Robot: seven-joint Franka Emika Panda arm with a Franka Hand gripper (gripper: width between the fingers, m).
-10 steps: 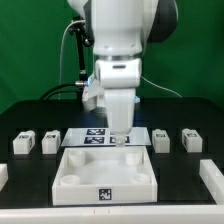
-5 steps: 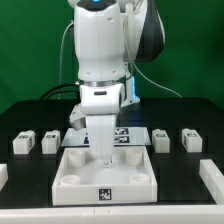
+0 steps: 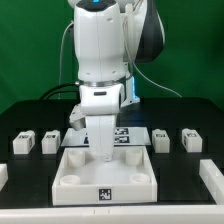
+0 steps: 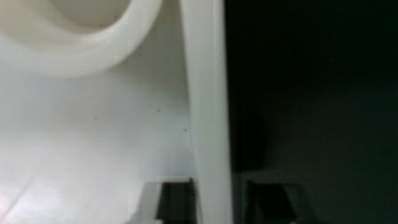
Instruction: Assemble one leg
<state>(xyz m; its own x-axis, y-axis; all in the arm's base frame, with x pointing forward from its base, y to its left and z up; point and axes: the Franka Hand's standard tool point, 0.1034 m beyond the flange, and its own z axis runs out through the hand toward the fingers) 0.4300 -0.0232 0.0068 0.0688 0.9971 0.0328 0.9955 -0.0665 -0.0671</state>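
Note that the gripper sits low at the rear wall of the white tray. Its jaws are closing around that wall.

The nearest leg lies on the table toward the exterior view's left, apart from the gripper. Its long axis appears to point away from the camera.

No writing is legible; you see only square tags.

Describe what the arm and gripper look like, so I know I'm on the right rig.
The arm is glossy white with rounded shells and a black section on the exterior view's right. A thin grey cable loops beside it. The gripper has a white boxy body; its fingers look dark in the wrist view.
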